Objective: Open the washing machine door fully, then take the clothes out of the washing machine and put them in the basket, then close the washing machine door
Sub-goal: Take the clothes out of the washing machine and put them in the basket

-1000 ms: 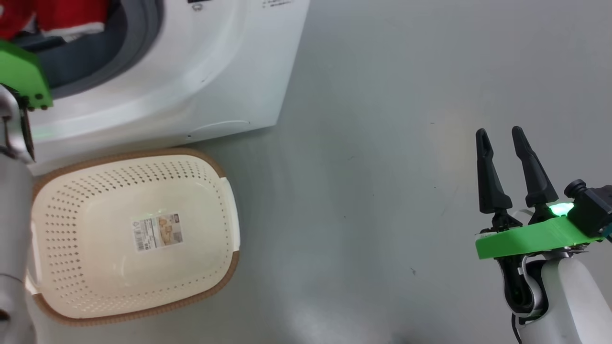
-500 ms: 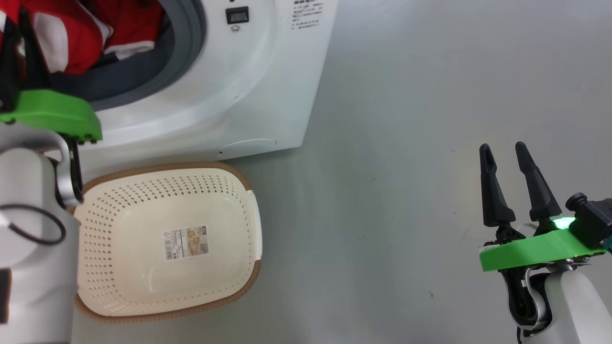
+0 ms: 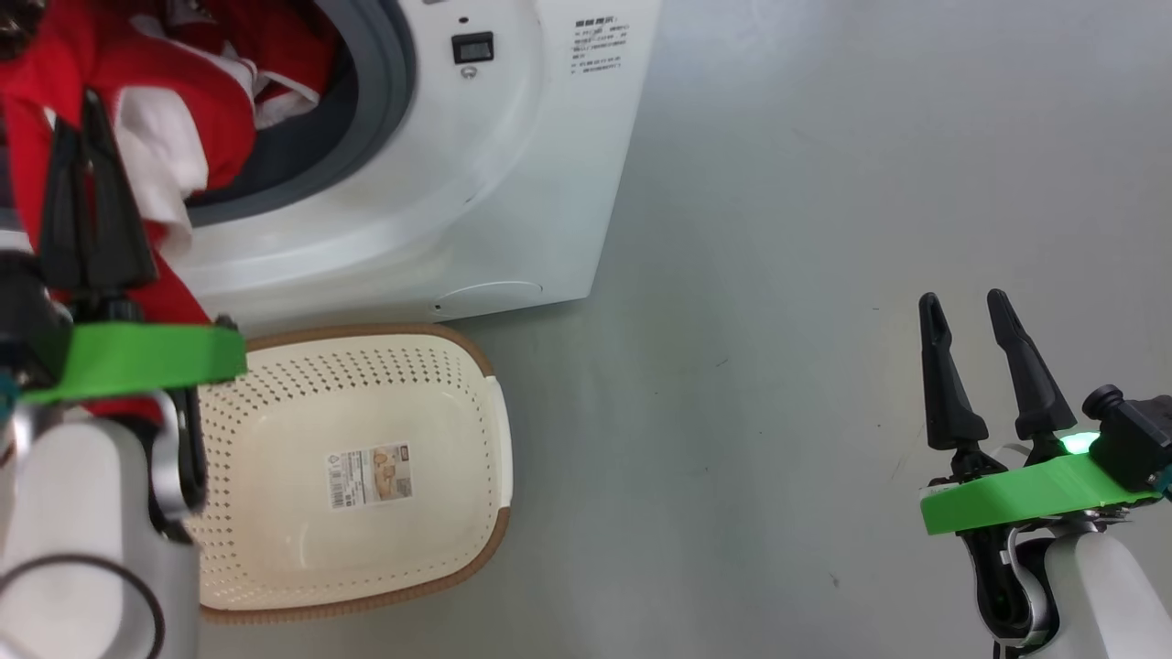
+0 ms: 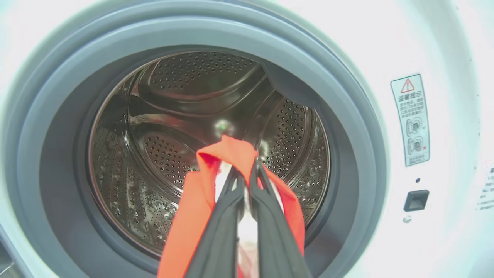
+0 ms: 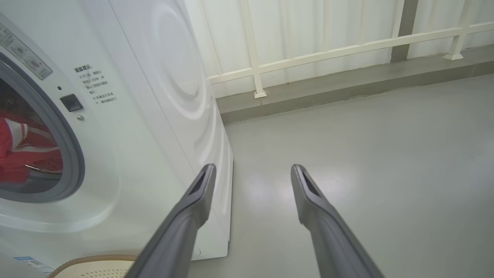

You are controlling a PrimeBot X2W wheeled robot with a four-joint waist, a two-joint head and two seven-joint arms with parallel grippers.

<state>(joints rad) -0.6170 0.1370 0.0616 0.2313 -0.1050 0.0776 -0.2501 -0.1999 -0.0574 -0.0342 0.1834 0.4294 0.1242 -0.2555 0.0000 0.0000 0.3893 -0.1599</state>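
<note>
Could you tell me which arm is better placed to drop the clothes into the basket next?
Left. The left gripper is shut on the clothes at the washing machine opening, and the basket sits below it in the head view. The right gripper is open, empty, far off over the floor.

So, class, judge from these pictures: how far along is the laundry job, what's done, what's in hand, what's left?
Done: the washing machine mouth is uncovered, so the door is open. In hand: the left gripper is shut on the clothes, held in front of the drum. Left: the basket is empty, so the drop, any further clothes and closing the door remain. The right gripper hangs open over the floor.
</note>
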